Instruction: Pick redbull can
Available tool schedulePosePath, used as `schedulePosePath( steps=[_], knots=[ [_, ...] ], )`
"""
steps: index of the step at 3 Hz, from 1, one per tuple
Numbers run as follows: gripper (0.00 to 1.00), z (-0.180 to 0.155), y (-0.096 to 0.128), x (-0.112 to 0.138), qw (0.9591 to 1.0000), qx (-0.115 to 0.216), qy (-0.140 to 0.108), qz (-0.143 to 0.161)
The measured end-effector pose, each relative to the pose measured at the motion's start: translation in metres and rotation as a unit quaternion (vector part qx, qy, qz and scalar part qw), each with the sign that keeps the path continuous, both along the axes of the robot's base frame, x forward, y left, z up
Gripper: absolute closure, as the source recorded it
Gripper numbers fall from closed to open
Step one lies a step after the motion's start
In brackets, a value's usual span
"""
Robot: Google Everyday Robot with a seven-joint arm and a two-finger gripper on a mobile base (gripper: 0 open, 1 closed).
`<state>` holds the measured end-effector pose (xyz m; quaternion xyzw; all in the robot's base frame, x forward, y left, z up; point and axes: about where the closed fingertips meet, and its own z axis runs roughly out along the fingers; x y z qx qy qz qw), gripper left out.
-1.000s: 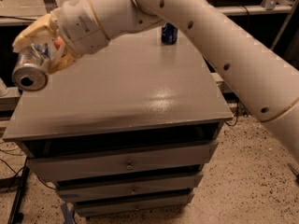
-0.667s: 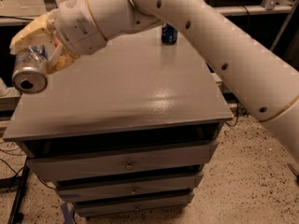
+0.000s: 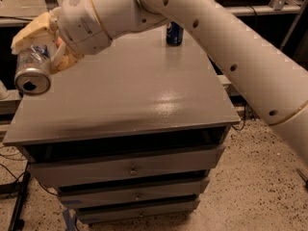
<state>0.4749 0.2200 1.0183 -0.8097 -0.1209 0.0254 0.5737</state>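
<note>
The redbull can, slim and silver with a shiny metal top facing the camera, lies tilted on its side in my gripper. The cream-coloured fingers are shut around the can's body. The can is held in the air above the left edge of the grey cabinet top. My white arm reaches in from the right across the cabinet. The can's blue lower part is mostly hidden by the fingers.
A wider dark-blue can stands upright at the far edge of the cabinet top. The cabinet has several drawers below. Metal shelving and dark frames stand behind; speckled floor lies to the right.
The gripper with the can has shifted slightly, keeping hold of it above the left edge of the cabinet. The dark-blue can has not moved.
</note>
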Motion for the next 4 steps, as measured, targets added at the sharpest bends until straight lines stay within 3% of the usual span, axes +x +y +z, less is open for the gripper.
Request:
schedulePosePath(
  steps=[2, 3, 4],
  knots=[
    [1.00, 0.042, -0.043, 0.023, 0.9969, 0.045, -0.051, -0.040],
    [1.00, 0.051, -0.055, 0.048, 0.9948, 0.058, -0.057, -0.060],
    [1.00, 0.035, -0.061, 0.109, 0.9928, 0.073, -0.043, -0.085]
  ],
)
